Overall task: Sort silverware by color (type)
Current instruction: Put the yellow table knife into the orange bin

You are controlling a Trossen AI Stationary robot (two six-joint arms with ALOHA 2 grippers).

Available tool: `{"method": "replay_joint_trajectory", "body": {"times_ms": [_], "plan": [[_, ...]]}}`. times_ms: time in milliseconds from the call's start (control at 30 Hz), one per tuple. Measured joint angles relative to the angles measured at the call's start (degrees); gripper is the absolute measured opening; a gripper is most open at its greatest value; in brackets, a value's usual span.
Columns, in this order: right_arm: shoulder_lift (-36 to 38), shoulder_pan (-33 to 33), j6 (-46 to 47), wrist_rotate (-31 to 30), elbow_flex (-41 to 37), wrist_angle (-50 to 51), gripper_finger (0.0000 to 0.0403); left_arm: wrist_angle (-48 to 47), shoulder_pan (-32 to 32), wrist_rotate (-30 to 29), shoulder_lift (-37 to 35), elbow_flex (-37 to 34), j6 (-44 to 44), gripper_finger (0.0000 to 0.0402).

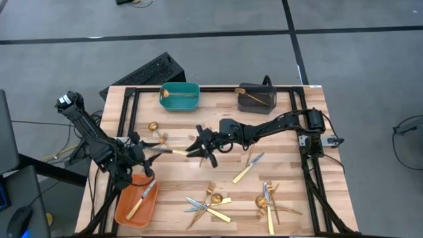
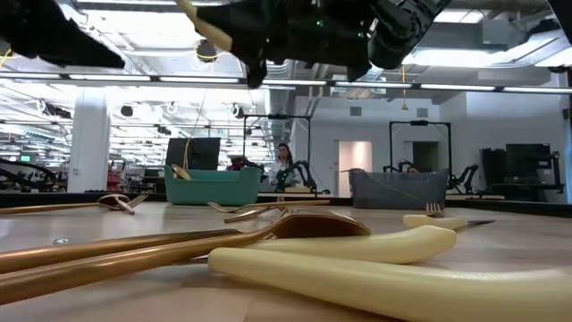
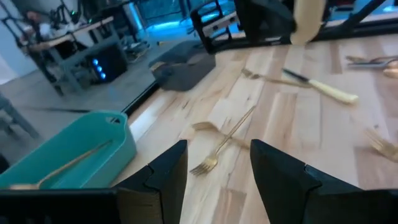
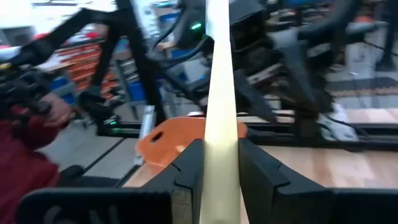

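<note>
My right gripper (image 1: 195,149) (image 4: 218,147) reaches level over the table's middle, shut on a knife with a pale handle (image 1: 178,152). Just left of it my left gripper (image 1: 147,158) (image 3: 217,152) stands open above the table with nothing between its fingers. It faces the teal bin (image 3: 68,155) and a gold fork (image 3: 221,146) that lies flat on the wood. More silverware lies flat on the table: a gold spoon (image 1: 153,127), a knife (image 1: 248,166) and two mixed heaps (image 1: 208,203) (image 1: 268,200) near the front edge. My right gripper pinches the knife's pale handle (image 4: 219,127) between its two fingers. The fingers come in level from the table's right and lie along the knife. The handle sticks out past the fingertips toward the left arm, and the knife is lifted clear of the table.
The teal bin (image 1: 180,96) at the back holds a gold spoon. The dark grey bin (image 1: 256,98) beside it holds a gold piece. The orange bin (image 1: 137,201) at the front left holds a knife. A black frame (image 1: 125,112) runs along the table's edges.
</note>
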State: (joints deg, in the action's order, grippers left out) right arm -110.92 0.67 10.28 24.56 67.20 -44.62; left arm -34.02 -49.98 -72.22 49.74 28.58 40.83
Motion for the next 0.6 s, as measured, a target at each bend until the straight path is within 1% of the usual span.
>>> {"method": "replay_joint_trajectory", "body": {"times_ms": [67,133,233,333,400,467,600], "plan": [[-0.03,-0.48,-0.32,1.1,-0.02,-1.79,0.0103,4.66,0.15,-0.24,0.0,0.0,-5.52,0.0163],[0.01,-0.81,-0.41,1.88,0.0,-3.26,0.0103,11.5,0.9,0.36,0.0,0.0,-13.78,0.0163],[-0.02,-1.05,-0.47,2.52,0.0,-3.76,0.0103,24.24,2.99,5.39,0.0,0.0,-30.4,0.0163],[-0.03,-1.05,-0.74,2.59,0.0,-3.86,0.0104,34.62,6.47,13.82,-0.01,0.0,-46.14,0.0163],[-0.02,-1.05,-0.74,2.6,0.0,-3.73,0.0105,40.15,9.41,19.72,0.0,0.0,-53.47,0.0163],[-0.03,-1.14,-0.97,2.6,0.0,-3.13,0.0105,45.11,12.63,26.22,0.0,0.0,-57.89,0.0163],[-0.03,-2.1,-1.87,2.58,0.0,-2.08,0.0105,50.3,19.03,40.37,0.0,0.0,-60.63,0.0163]]}}
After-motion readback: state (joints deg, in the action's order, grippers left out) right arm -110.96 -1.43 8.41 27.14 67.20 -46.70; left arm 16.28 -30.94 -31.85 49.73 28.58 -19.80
